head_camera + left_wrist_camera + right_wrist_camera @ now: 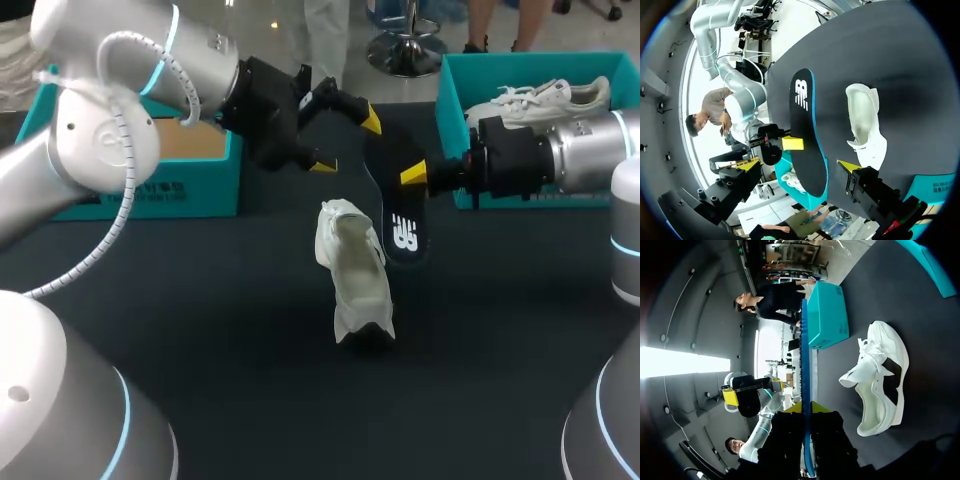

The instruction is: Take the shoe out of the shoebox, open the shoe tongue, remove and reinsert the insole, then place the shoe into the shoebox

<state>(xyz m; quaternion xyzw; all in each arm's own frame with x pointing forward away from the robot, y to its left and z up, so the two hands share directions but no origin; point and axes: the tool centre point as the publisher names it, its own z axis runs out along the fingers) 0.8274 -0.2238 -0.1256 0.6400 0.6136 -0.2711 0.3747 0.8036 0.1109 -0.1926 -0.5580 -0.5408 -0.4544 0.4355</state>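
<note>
- Black foam insole (402, 215), blue along its edge, is out of the shoe and up in the air. The right gripper (415, 172) is clamped on it partway along, one yellow tip on each face.
- Left gripper (346, 142) has its fingers wide apart. The insole's far end hangs beyond their tips, and neither finger seems to touch it.
- White shoe (355, 275) lies loose on the dark table (200, 300), just beside the insole's logo end. It is held by neither claw, and its tongue looks pulled back.
- Teal shoebox (530, 57) sits behind the right arm with a second shoe (540, 98) in it.
- To my eye the step in hand is getting the insole back in.
- Done well, the free left claw would steady the shoe first, since nothing pins it and a push would likely skid it across the cloth.
- The insole should go in toe end first, face flat to the sole and fed past the tongue.
- Thin foam like this will probably buckle if driven from far back, so a hold closer to the leading end would help.
</note>
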